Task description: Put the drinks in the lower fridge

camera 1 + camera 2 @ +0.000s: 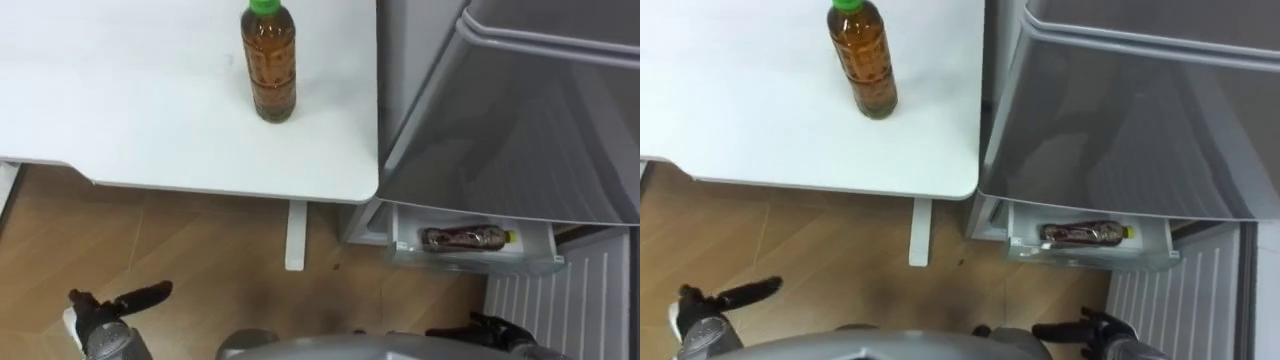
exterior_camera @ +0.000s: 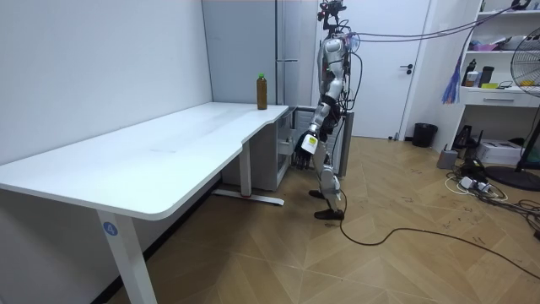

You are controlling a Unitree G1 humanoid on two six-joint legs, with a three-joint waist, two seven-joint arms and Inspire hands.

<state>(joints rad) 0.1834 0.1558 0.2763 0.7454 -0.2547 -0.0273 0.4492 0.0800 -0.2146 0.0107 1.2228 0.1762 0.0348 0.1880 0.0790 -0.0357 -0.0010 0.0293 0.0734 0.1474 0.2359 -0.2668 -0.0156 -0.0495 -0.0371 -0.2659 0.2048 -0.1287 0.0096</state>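
Low on the left, over the wood floor [image 1: 200, 240], the left hand [image 1: 118, 301] hung with fingers straight and apart, holding nothing. Near the right edge of the tabletop [image 1: 120, 100] stood one green-capped tea bottle [image 1: 268, 65], upright and untouched. Right of that edge, the lower drawer [image 1: 475, 262] of the fridge [image 1: 520, 130] sat pulled out, with a dark drink bottle [image 1: 462, 238] lying on its side inside. Low on the right, the right hand [image 1: 505, 332] was empty too, fingers loosely extended. By my reading, one drink was stowed and the tea bottle was left to fetch.
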